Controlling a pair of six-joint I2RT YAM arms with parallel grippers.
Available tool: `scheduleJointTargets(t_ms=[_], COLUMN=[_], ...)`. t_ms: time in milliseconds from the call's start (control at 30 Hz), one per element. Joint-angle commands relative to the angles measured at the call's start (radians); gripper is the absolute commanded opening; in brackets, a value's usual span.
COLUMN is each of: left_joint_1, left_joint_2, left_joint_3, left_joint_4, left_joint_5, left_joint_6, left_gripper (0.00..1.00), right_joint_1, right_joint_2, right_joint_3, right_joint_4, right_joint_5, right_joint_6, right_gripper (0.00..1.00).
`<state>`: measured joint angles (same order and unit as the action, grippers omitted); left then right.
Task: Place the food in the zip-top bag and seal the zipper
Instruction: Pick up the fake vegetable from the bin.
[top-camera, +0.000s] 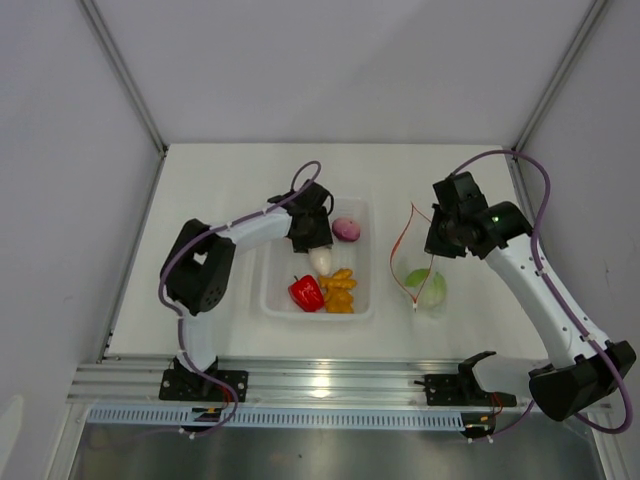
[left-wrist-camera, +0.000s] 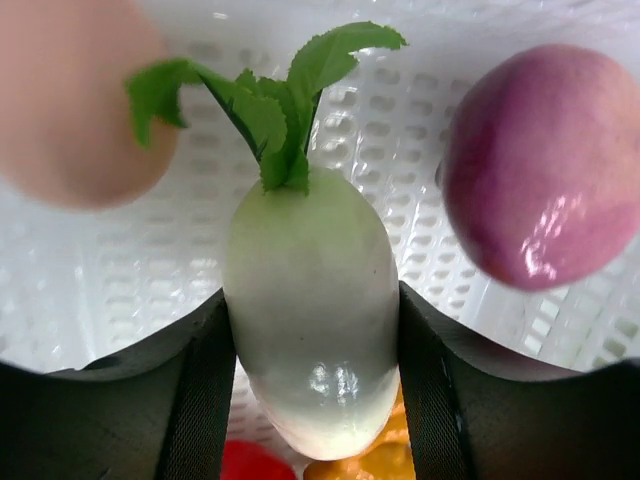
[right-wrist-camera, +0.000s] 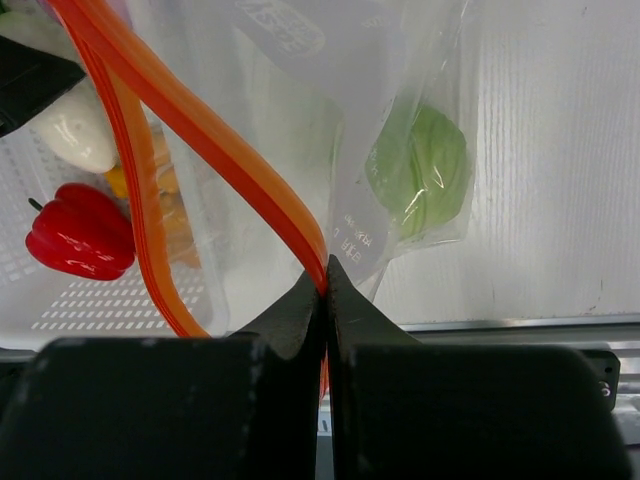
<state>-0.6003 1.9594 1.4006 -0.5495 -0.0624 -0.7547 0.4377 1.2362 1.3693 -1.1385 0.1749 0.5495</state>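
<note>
Tight inside the tray (top-camera: 268, 300) — the radish (left-wrist-camera: 305, 250) fills the gap between the fingers of the left tool (left-wrist-camera: 314, 320), onion (left-wrist-camera: 545, 165) close on one side, pink piece (left-wrist-camera: 70, 100) on the other. The bag (top-camera: 420, 265) hangs right of the tray; bare table (top-camera: 230, 180) lies beyond.

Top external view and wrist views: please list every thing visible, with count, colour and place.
rigid clear rectangular plastic tray: 1, clear, centre of white table.
white radish with green leaves: 1, white and green, in tray.
purple round onion: 1, purple, tray's far right corner.
red bell pepper: 1, red, tray's near side.
orange-yellow lumpy piece: 1, orange-yellow, right of pepper.
pink round piece: 1, pale pink, in tray beside radish leaves.
clear floppy zip-top bag: 1, clear, right of tray, held up.
orange-red zipper strip: 1, orange-red, along bag mouth.
green cabbage: 1, green, inside bag.
left gripper: 1, black, pressing both radish sides.
right gripper: 1, black, shut on zipper strip.
</note>
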Motion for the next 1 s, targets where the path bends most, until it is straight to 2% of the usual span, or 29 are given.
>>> scheduleJointTargets(t_ms=[0,100,233,300,400,600,667,767,900,967], left_joint_1=[-0.004,-0.006,-0.013,-0.021,-0.055,-0.165,-0.211,-0.314,-0.417,-0.45], left_joint_2=[-0.144,-0.218,-0.411,-0.479,-0.6,-0.752,-0.755,-0.732,-0.692,-0.674], left_joint_3=[-0.049,-0.098,-0.176,-0.192,-0.21,-0.241,-0.236,-0.195,-0.158,-0.128], left_joint_4=[0.062,0.088,0.125,0.14,0.172,0.295,0.328,0.329,0.309,0.283], left_joint_5=[-0.039,-0.042,-0.039,-0.036,-0.033,-0.022,-0.036,-0.137,-0.374,-0.447], left_joint_6=[0.018,0.035,0.054,0.052,0.046,0.015,0.005,0.009,0.002,-0.006], left_gripper=[0.31,0.27,0.27,0.22,0.13,0.09,0.0,0.01,0.01,0.01], right_joint_1=[0.006,0.006,0.007,0.007,0.01,0.044,0.052,0.058,0.067,0.072], right_joint_2=[0.006,0.012,0.022,0.025,0.028,0.026,0.026,0.023,0.013,0.008], right_joint_3=[-0.016,-0.024,-0.035,-0.039,-0.044,0.0,0.019,0.036,0.045,0.04], right_joint_4=[0.022,0.029,0.048,0.055,0.063,0.052,0.051,0.049,0.052,0.062], right_joint_5=[0.011,0.009,0.006,0.0,-0.006,-0.011,-0.021,-0.041,-0.067,-0.095], right_joint_6=[0.017,0.018,0.023,0.026,0.036,0.058,0.063,0.073,0.089,0.096], right_gripper=[0.0,0.0,0.0,0.0,0.0,0.0,0.0,0.0,0.0,0.0])
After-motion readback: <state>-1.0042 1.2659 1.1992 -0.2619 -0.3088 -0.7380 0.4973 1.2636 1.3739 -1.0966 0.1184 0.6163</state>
